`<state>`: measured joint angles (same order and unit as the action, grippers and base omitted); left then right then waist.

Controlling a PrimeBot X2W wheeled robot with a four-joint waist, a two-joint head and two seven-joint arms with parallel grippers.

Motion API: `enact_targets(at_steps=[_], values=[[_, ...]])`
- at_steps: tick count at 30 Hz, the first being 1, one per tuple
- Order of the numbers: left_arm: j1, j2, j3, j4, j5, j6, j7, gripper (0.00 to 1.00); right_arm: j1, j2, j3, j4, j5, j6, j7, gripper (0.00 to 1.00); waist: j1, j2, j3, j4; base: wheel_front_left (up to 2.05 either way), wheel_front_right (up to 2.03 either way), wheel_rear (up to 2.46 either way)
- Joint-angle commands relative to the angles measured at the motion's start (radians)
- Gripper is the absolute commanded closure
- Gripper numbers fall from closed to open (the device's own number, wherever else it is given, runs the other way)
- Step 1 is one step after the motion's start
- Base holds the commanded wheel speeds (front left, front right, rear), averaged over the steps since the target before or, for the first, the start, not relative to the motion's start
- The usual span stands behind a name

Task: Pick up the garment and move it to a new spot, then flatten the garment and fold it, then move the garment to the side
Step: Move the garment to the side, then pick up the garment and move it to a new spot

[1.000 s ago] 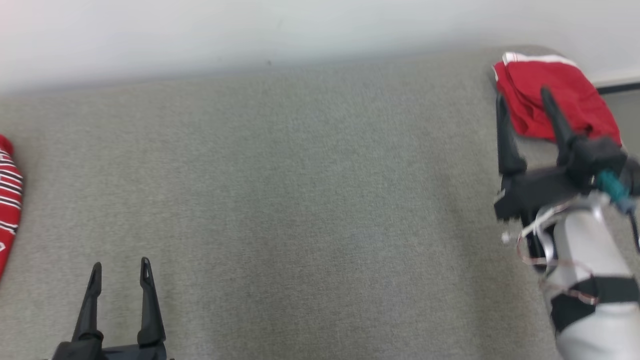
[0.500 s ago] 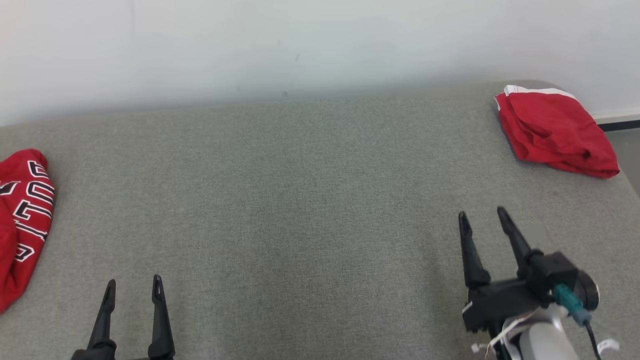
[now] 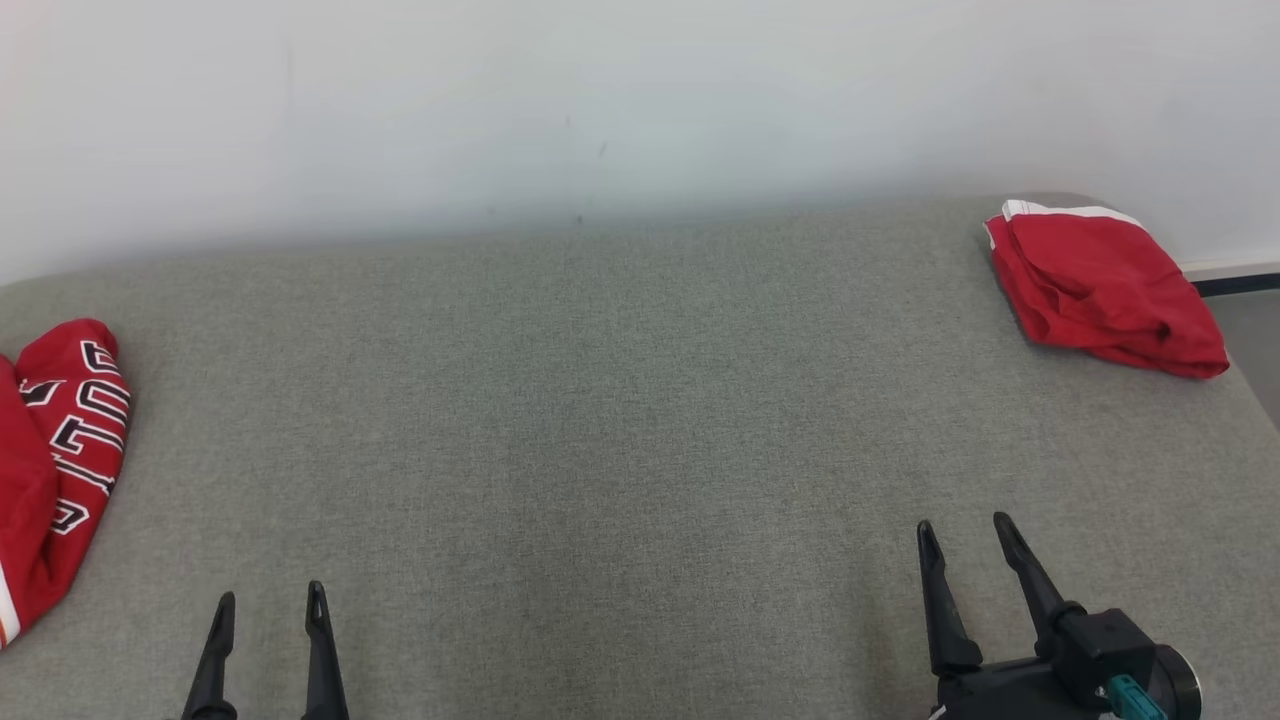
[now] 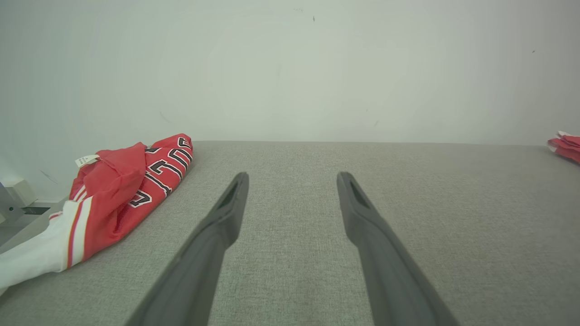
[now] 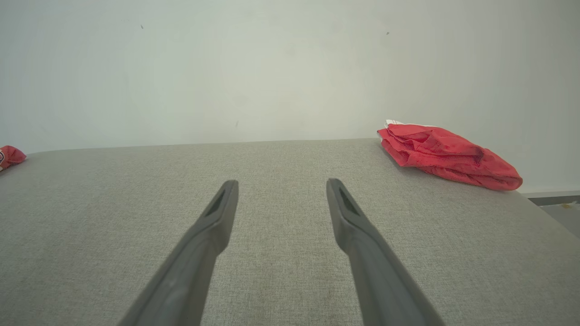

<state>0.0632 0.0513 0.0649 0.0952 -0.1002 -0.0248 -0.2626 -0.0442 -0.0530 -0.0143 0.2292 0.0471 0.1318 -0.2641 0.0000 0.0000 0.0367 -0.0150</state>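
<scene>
I had both hands low at the near edge of the table [image 3: 620, 400], neither carrying anything: the left hand [image 3: 271, 592] had its two dark fingers parted with bare cloth showing between them, and the right hand [image 3: 962, 523] was spread about as wide, likewise empty. The folded red garment [image 3: 1100, 290] lay at the far right corner, close to the pale wall [image 3: 600, 100] and well apart from either hand, a soft thick bundle with a white band along its far edge and rumpled rather than crisp layers. I judged that piece folded and set aside, so the step in hand looked like the close of the move to the side. At the left edge lay a lettered jersey [image 3: 60, 450], red with black-and-white block letters and white striped trim, crumpled in a heap; if another garment was to be worked, I reckoned the next move called for swinging the left hand out and pinching a bunched ridge of that thin, slippery-looking knit. The table wore a grey woven cover with a fine grain, likely to drag on cloth slid across it
</scene>
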Motion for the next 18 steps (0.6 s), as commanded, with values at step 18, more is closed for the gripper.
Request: enact_targets(at_steps=[18], values=[[0.021,-0.002,-0.016,0.03,0.023,0.005,-0.003,0.0,0.032,0.004,-0.002,-0.002,0.014,-0.002,0.0,0.0,0.0,0.0,-0.005,0.016,0.0,0.0,0.0]])
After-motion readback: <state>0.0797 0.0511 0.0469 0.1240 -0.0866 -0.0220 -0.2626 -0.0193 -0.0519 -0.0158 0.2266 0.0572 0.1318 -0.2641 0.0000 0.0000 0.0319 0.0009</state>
